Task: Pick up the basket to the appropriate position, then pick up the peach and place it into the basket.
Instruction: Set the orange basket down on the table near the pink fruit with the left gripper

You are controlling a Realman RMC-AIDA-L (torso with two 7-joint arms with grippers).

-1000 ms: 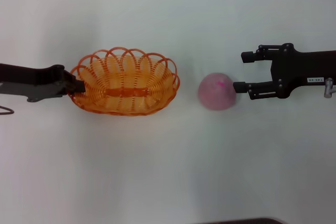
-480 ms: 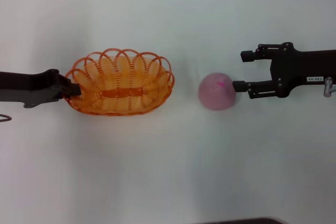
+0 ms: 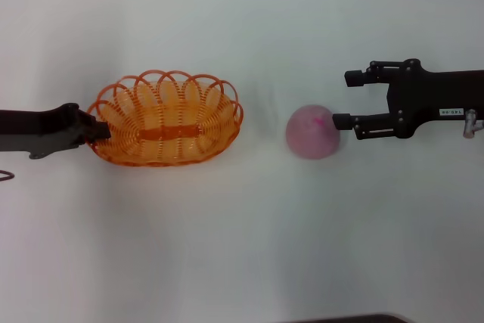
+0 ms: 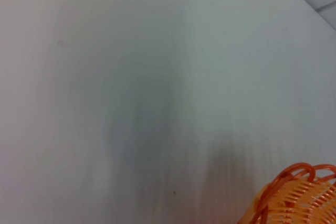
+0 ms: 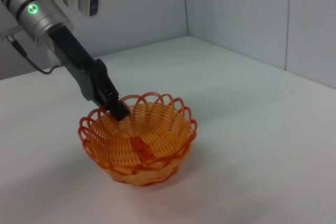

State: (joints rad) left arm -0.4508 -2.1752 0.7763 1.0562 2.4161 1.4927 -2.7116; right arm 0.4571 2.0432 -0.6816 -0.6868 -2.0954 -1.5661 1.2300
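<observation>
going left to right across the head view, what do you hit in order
left end effector clamped on the basket's rim → basket → peach → right end effector, open, its lower finger at the peach's side

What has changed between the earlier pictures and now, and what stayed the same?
The left gripper, shut on the rim of the basket, has carried it toward the robot's left in the head view, so the gap to the peach has widened. The peach has not moved. The right gripper stays open beside it, one finger at the fruit.
</observation>
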